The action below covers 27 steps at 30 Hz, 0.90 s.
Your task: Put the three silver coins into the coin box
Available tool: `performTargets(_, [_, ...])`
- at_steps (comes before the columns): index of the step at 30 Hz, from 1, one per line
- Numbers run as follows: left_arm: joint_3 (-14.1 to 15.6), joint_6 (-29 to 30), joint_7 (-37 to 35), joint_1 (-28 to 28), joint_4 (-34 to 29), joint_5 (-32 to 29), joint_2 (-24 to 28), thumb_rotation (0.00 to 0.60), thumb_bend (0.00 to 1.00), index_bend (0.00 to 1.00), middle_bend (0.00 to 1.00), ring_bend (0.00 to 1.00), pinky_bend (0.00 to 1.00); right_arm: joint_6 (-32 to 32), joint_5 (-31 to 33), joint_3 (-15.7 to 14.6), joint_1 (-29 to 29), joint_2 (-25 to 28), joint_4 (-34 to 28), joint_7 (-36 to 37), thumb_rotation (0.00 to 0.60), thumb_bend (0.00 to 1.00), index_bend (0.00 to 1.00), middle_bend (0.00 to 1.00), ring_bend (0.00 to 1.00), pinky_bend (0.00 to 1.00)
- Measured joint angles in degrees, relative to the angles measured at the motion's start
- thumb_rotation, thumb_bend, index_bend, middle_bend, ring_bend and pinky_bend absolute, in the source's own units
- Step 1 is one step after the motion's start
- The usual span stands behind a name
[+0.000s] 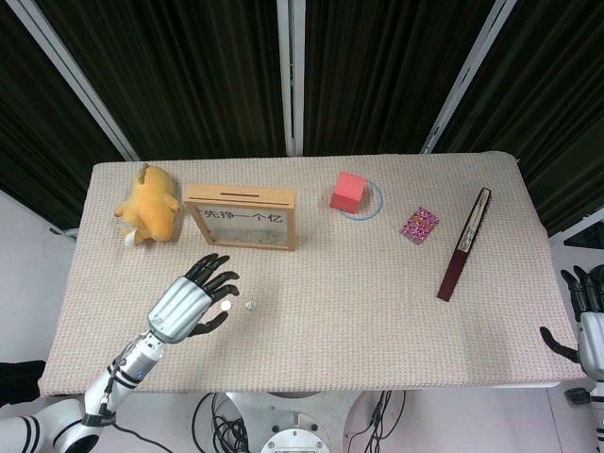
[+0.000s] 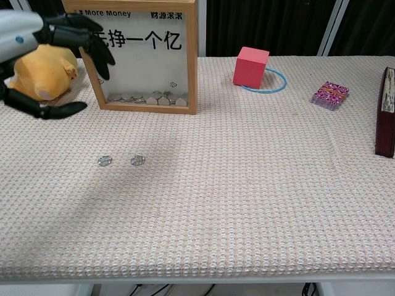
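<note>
Two silver coins lie on the woven table cloth, one (image 1: pixel 251 305) (image 2: pixel 137 160) to the right of the other (image 1: pixel 226 307) (image 2: pixel 104 160). The wooden coin box (image 1: pixel 241 217) (image 2: pixel 145 55) stands upright behind them, with several coins on its floor behind the clear front. My left hand (image 1: pixel 193 302) (image 2: pixel 43 49) hovers with fingers spread and holds nothing; its fingertips are close to the left coin in the head view. My right hand (image 1: pixel 587 316) hangs off the table's right edge, fingers apart and empty.
A yellow plush toy (image 1: pixel 146 212) (image 2: pixel 37 71) lies left of the box. A red cube (image 1: pixel 348 192) (image 2: pixel 250 66) sits on a blue ring (image 1: pixel 376 203). A pink packet (image 1: pixel 418 225) (image 2: pixel 330 95) and a long dark case (image 1: pixel 464 245) (image 2: pixel 387 111) lie at the right.
</note>
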Motion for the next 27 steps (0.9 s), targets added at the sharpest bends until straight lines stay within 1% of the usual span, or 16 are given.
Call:
performTargets(5, [0.8,-0.5,0.1,2.4,9.4,-0.4,-5.2,0.600,0.28,0.34,0.23,0.07,0.11,0.6,-0.2,-0.2,-0.5,0.5,-0.4,0.1,0.600,0.18,0.00,0.00,0.00,0.00])
performTargets(7, [0.6,-1.7,-0.4,3.1,12.5,-1.6,-7.6,0.600,0.28,0.34,0.22,0.07,0.11,0.9,-0.1,-0.2,-0.7,0.7,-0.4,0.2,0.600,0.18,0.00,0.00,0.00,0.00])
performTargets(10, [0.3,-4.0,-1.3,3.8,15.3,-3.4,-10.1,0.600,0.27,0.34,0.22,0.07,0.12,1.0,0.1,-0.1,-0.9,0.8,-0.4,0.5,0.600,0.18,0.00,0.00,0.00,0.00])
performTargets(19, [-1.6,-7.7,-3.6,4.3,21.4,-5.9,-15.5,0.600,0.26,0.39,0.22,0.07,0.12,0.3,0.2,-0.2,-0.8,0.3,0.2,0.8,0.600,0.18,0.00,0.00,0.00,0.00])
performTargets(27, [-3.1,-10.9,-3.4,4.1,24.2,-8.0,-17.8,0.600,0.26,0.42,0.23,0.07,0.12,-0.1,0.7,-0.2,-0.8,0.0,1.0,1.4,0.600,0.18,0.00,0.00,0.00,0.00])
